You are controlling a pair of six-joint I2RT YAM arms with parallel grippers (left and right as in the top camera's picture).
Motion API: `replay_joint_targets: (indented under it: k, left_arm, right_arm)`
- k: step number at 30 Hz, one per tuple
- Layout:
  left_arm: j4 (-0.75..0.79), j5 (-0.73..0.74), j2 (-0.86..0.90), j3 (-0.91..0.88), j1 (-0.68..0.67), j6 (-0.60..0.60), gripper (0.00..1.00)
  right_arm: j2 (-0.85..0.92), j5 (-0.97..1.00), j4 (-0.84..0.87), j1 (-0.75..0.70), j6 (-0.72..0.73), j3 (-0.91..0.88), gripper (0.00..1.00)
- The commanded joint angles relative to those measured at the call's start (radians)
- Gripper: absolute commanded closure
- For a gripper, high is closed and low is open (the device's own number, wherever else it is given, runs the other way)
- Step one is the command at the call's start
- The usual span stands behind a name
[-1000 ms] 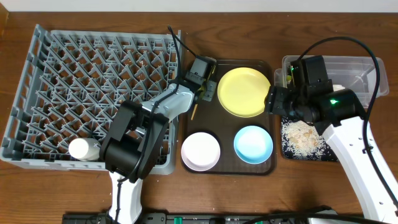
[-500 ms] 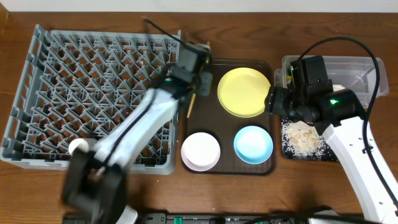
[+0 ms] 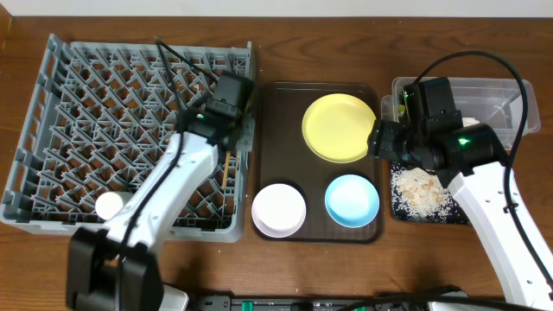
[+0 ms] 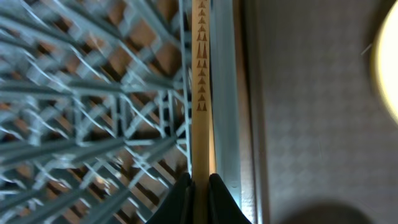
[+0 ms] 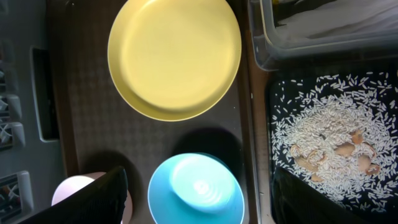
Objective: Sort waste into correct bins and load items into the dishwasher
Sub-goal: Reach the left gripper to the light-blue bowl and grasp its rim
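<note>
The big grey dish rack [image 3: 104, 130] filled the nine o'clock side of the table. In the middle sat the brown serving tray [image 3: 276, 121] with the yellow plate [image 3: 339, 128], pink bowl [image 3: 278, 209] and blue bowl [image 3: 352, 199] on it, none loaded yet. The right gripper [image 5: 199, 202] hung over them with its fingers wide apart, holding nothing. The left gripper [image 4: 199, 186] had its fingers squeezed tight on a thin wooden chopstick [image 4: 200, 93] – right along the rack's three o'clock edge (pointing to twelve in the wrist view). To do this well, I think it should slide a bit toward nine o'clock and go down low between the pegs. Then it should let go slowly – so the stick cannot slip off the rim.
</note>
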Motion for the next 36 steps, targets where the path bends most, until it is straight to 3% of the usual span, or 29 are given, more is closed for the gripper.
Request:
replay_joint_targets:
  k: [1,4,10,17,21,23,27,33,36]
  left_arm:
    - [0.016,0.036,0.033,-0.011,0.001,-0.009,0.89]
    - [0.034,0.023,0.037,-0.010,0.001,-0.009,0.78]
    - [0.029,0.019,0.013,0.017,0.001,-0.009,0.70]
    - [-0.029,0.082,-0.139,0.025,0.001,-0.010,0.62]
    - [-0.095,0.161,-0.290,0.025,0.001,-0.040,0.54]
    - [-0.114,0.176,-0.365,0.025,0.001,-0.059,0.51]
    - [-0.140,0.178,-0.468,0.025,0.001,-0.069,0.48]
    - [-0.228,0.177,-0.525,0.025,0.001,-0.230,0.44]
    - [-0.262,0.178,-0.523,0.021,0.001,-0.280,0.37]
  right_arm:
    - [0.007,0.003,-0.002,0.005,0.000,-0.003,0.27]
    - [0.007,0.003,-0.002,0.005,0.000,-0.003,0.27]
    - [0.007,0.003,-0.005,0.005,0.000,-0.003,0.27]
    - [0.007,-0.003,0.003,0.005,-0.014,-0.003,0.27]
    - [0.007,-0.249,0.026,0.032,-0.322,-0.003,0.32]
    - [0.007,-0.341,0.020,0.064,-0.384,-0.003,0.35]
    - [0.010,-0.332,0.019,0.158,-0.371,-0.009,0.39]
    - [0.065,-0.197,0.068,0.299,-0.238,-0.064,0.44]
    - [0.127,-0.198,0.092,0.345,-0.219,-0.090,0.46]
